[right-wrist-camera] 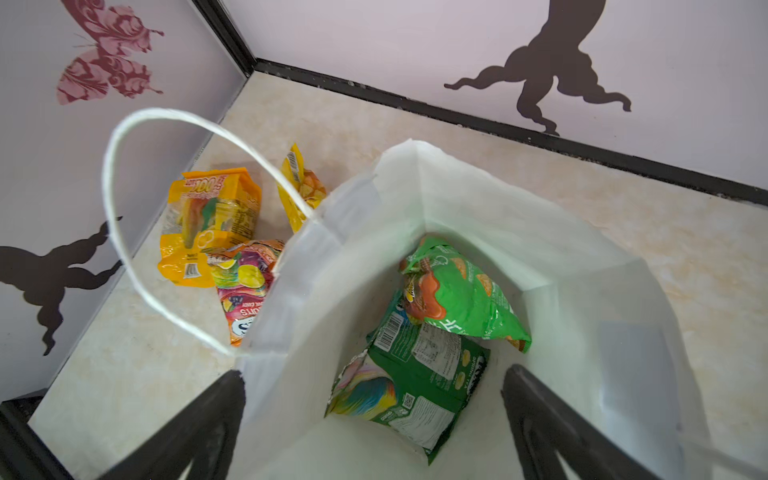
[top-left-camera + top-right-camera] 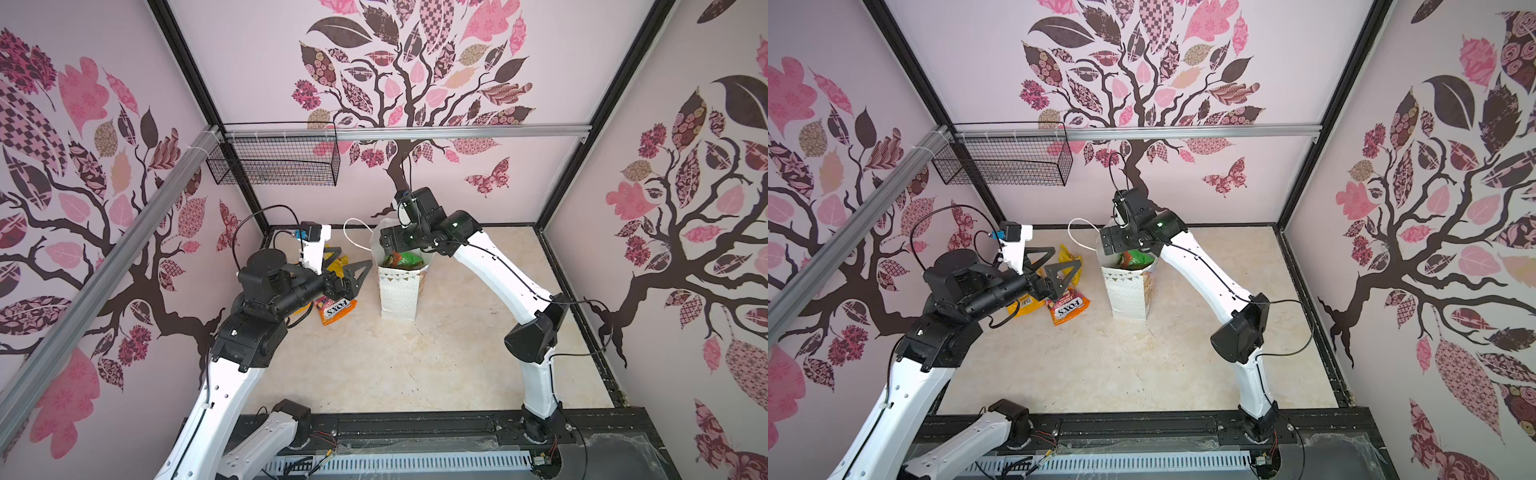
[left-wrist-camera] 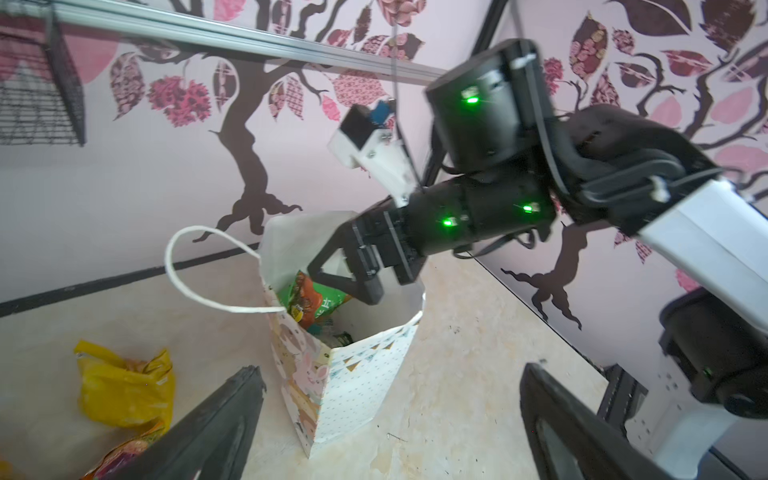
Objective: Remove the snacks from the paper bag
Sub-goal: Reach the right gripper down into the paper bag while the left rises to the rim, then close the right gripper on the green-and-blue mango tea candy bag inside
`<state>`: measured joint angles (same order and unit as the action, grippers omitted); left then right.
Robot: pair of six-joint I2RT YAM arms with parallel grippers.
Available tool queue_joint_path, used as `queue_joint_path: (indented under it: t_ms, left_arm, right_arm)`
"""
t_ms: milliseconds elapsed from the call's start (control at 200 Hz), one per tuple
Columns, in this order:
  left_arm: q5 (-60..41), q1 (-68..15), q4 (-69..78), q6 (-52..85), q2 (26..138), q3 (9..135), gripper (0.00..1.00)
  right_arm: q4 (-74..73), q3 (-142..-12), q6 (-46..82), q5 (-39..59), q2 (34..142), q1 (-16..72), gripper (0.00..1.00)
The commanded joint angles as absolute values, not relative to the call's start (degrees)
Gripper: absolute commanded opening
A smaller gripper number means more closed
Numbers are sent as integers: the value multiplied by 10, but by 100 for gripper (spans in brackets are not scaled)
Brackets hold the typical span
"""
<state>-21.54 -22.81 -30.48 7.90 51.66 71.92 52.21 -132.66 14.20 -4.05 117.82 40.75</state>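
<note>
Foil packets, three of them, lie in a crinkly heap near the back left corner of the table (image 2: 415, 365), just left of the bag. The left gripper (image 2: 1065, 257) hangs over them, black triangular fingers spread wide, nothing in them. Both top views mostly show the red-orange FOX'S packet (image 2: 336, 311). The right wrist view also gives the orange-yellow packet (image 1: 212, 224) and the small yellow packet (image 1: 299, 183).

The paper bag (image 2: 399, 295) stands upright toward the back edge, about mid-table. It's stiff white paper with dots and bunting, one cord handle (image 1: 107, 187) flopped outward. Its pastel animals show only in the left wrist view. Inside, a puffy bright green packet (image 1: 461, 295) lies partly over a flatter dark green packet (image 1: 419, 365).

The right gripper (image 3: 345, 286) sits at the bag's mouth, fingers wide apart, holding nothing. The table is beige and marbled, the walls pale pink with tree decals, and a black wire basket (image 2: 274, 162) hangs on the back rail.
</note>
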Motion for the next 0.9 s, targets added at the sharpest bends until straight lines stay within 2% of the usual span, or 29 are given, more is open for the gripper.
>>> queue_joint_path:
  t_ms: [0,190,895]
  left_arm:
    - [-185,-276,-350,-18,520,759,98]
    - [-152,-335,-376,-59,538,780,98]
    - [-153,-337,-363,-47,541,773,98]
  right_arm:
    - [544,-1346,148,-27,1215,405,100]
    - [558,-1346,152,-4,1258,403,99]
    - [538,-1249,152,31,1323,401,100]
